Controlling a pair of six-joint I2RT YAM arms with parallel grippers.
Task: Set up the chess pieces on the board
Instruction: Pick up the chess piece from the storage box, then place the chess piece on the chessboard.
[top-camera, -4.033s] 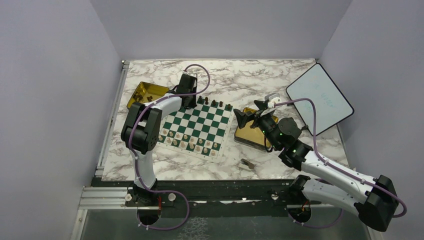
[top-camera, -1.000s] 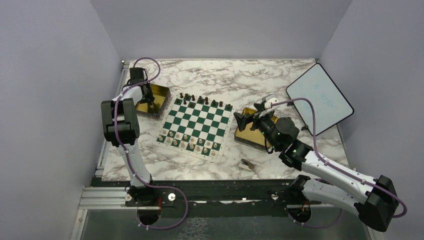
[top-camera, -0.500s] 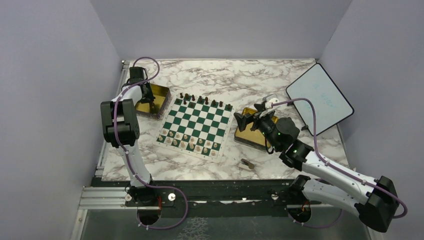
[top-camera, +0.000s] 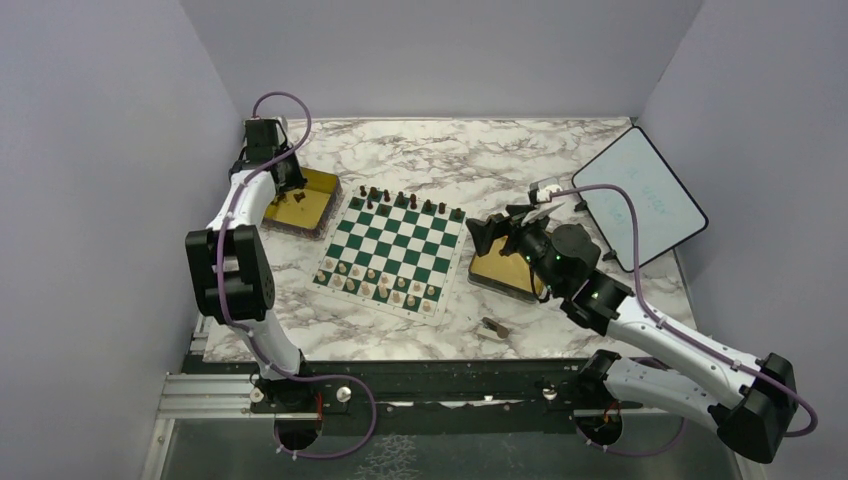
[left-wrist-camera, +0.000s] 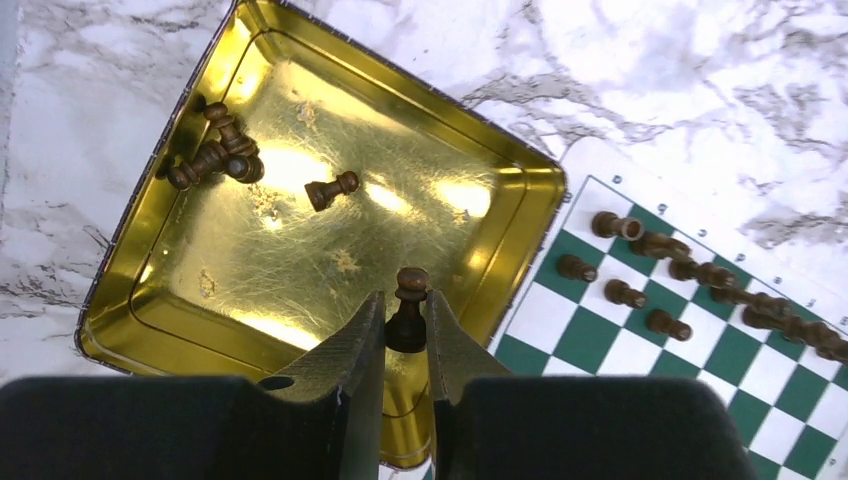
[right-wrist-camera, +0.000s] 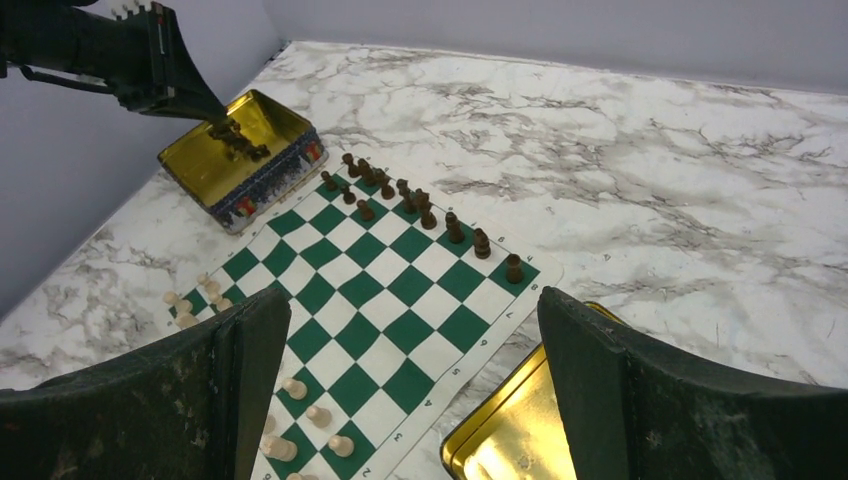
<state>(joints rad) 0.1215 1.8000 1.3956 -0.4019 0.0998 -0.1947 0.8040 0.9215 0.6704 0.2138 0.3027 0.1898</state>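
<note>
The green and white board (top-camera: 392, 252) lies mid-table. Dark brown pieces (top-camera: 413, 202) stand along its far edge, pale beige pieces (top-camera: 378, 288) along its near edge. My left gripper (left-wrist-camera: 405, 320) is shut on a dark brown pawn (left-wrist-camera: 408, 312) and holds it over the far part of the left gold tin (left-wrist-camera: 310, 215). Several dark pieces (left-wrist-camera: 215, 155) lie in that tin. My right gripper (right-wrist-camera: 410, 400) is open and empty, over the board's right edge and the right gold tin (right-wrist-camera: 515, 430).
A black-rimmed white tablet (top-camera: 640, 195) lies at the far right. A small brown object (top-camera: 493, 326) lies on the marble near the front edge. Walls close in the table at the left, back and right.
My left arm left the board's far edge, went to the left tin and has now lifted a dark pawn. My right gripper has shifted slightly.
</note>
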